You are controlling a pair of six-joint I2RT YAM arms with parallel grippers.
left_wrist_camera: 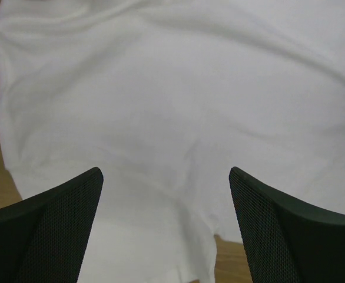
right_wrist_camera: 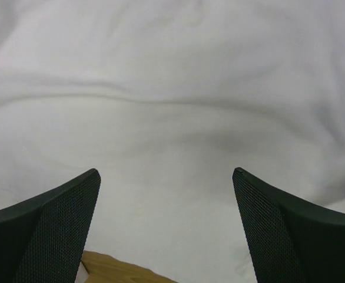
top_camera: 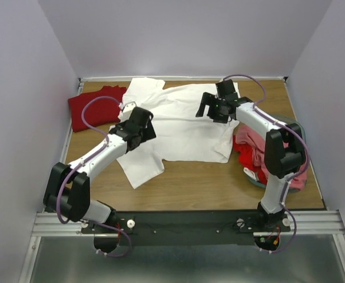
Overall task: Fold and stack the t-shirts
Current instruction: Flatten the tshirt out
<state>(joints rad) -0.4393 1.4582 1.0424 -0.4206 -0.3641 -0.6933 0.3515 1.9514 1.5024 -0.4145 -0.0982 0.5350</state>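
Table [top_camera: 190,188] bears white t-shirt [top_camera: 184,127] below both jaws (2 pairs, spread).

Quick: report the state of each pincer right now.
Left pincer: open, holding nothing, over the white t-shirt.
Right pincer: open, holding nothing, over the same shirt.

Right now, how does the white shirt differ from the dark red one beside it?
The white t-shirt is larger and lies spread out mid-table; the dark red t-shirt is smaller and folded flat at the far-left edge. Both are plain cloth resting on the table.
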